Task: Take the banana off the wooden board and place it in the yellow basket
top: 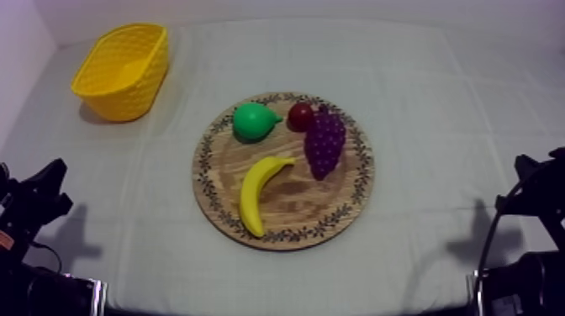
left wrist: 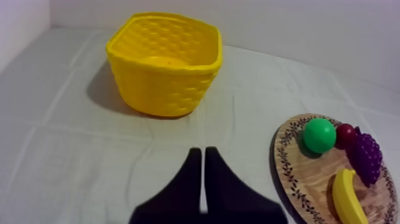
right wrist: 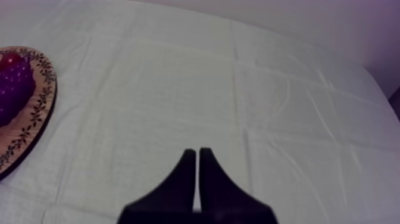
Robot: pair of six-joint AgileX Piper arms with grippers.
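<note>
— What is shown on the surface (top: 437,109)?
— A grey-white cloth is spread over it. Nearest, the left end effector (left wrist: 203,156) and the right end effector (right wrist: 197,156) are held low at either side. The fingers of each are pressed together into a narrow wedge, closed on nothing.
— And the banana (top: 261,195)?
— It is seen lying on the near half of the round wooden board (top: 296,210), mid-surface, well apart from both end effectors. Beyond it, a bunch of grapes (top: 324,144), a green pear (top: 252,123) and a small red fruit (top: 300,115) are grouped. Farthest, at the far left, the yellow basket (top: 126,99) is set upright, apart from the board.
</note>
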